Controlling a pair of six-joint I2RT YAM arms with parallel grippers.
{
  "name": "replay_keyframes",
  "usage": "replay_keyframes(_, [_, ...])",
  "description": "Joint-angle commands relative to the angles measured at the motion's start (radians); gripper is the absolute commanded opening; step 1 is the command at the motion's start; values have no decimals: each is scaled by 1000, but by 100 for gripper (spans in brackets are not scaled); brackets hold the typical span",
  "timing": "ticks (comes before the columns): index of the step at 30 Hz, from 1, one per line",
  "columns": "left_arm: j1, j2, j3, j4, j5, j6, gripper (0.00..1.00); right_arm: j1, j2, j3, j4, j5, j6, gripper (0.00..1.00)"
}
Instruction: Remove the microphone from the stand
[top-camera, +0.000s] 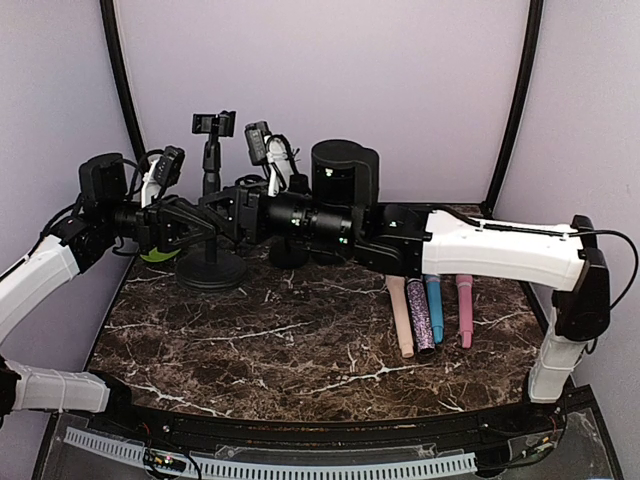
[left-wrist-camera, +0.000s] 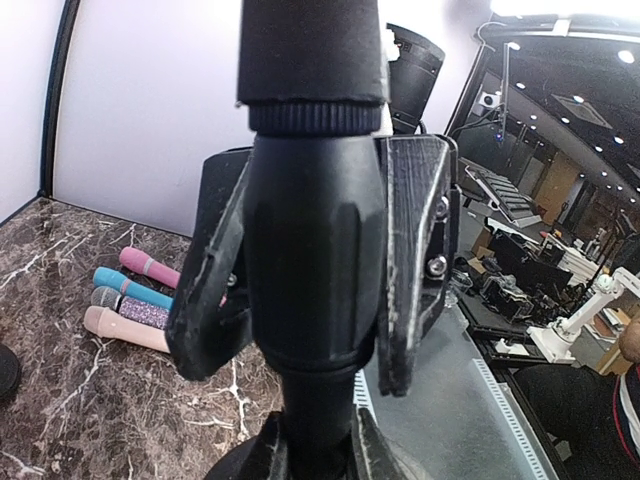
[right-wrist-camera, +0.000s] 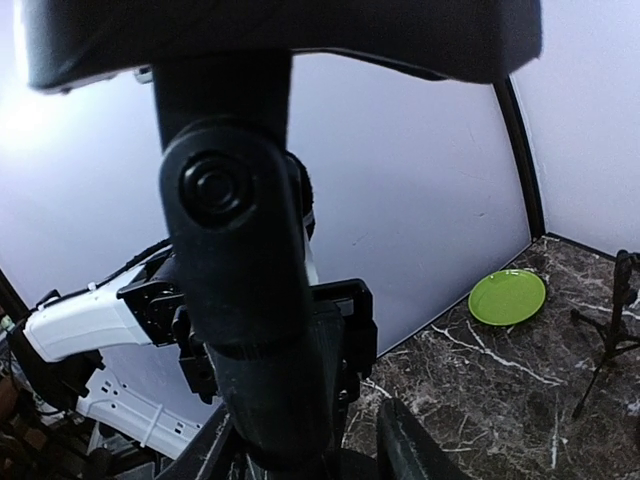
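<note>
Left tool (left-wrist-camera: 313, 285): its black fingers (left-wrist-camera: 415, 250) are clamping together on the thin pole of the black microphone stand (top-camera: 211, 165), below its thick sleeve and above the stand's round black base (top-camera: 210, 272). Right tool (right-wrist-camera: 315, 455): it is reaching across from the right side to the same pole, its fingers standing apart with a gap showing beside one of them, just under the stand's round pivot knob (right-wrist-camera: 215, 185). Black holder (top-camera: 213, 123): it is sitting crosswise at the top of the stand, above both tools, and is filling the upper edge of the right wrist view. Dark veined marble counter (top-camera: 300, 345): it is carrying the stand at its far left. Round green plate (top-camera: 155, 256): it is lying flat just beside the base, partly under the left arm. Tall black cylinder (top-camera: 345, 170): it is part of the right arm, at its wrist. Four loose microphones are lying side by side at the right, well apart from the stand: peach (top-camera: 402, 322), silver glitter (top-camera: 422, 318), blue (top-camera: 434, 298) and pink (top-camera: 464, 312).
</note>
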Motion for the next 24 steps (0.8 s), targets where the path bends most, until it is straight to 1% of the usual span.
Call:
replay_keyframes(1, [4, -23, 28, -37, -3, 81, 0, 3, 40, 70, 16, 47, -43, 38])
replay_keyframes(3, [4, -23, 33, -54, -9, 93, 0, 3, 70, 118, -12, 54, -59, 29])
replay_keyframes(6, [4, -25, 51, -100, -18, 128, 0, 3, 94, 153, -45, 63, -84, 12])
replay_keyframes(7, [4, -24, 61, -135, -33, 153, 6, 3, 92, 147, -47, 76, -97, 7])
replay_keyframes(8, [4, -22, 71, -181, -62, 180, 23, 2, 85, 128, -44, 92, -109, 3])
replay_keyframes(9, [6, -19, 85, -234, -106, 217, 44, 1, 71, 102, -29, 117, -130, 0])
replay_keyframes(10, [5, -15, 101, -294, -154, 256, 75, -3, 51, 65, -18, 151, -159, 0])
replay_keyframes(11, [6, -9, 117, -352, -204, 297, 96, -9, 27, 22, -1, 194, -191, 0])
replay_keyframes(12, [9, 0, 137, -416, -255, 340, 98, -17, 3, -27, 19, 233, -223, 0])
replay_keyframes(14, [34, 18, 162, -500, -319, 389, 99, -48, -38, -132, 67, 294, -257, 0])
replay_keyframes(18, [130, 19, 153, -549, -344, 420, 99, -118, -100, -345, 214, 414, -337, 0])
replay_keyframes(21, [183, 10, 138, -569, -368, 434, 99, -192, -103, -430, 292, 473, -364, 0])
replay_keyframes(24, [207, -4, 124, -598, -377, 451, 99, -280, -86, -463, 335, 479, -372, 0])
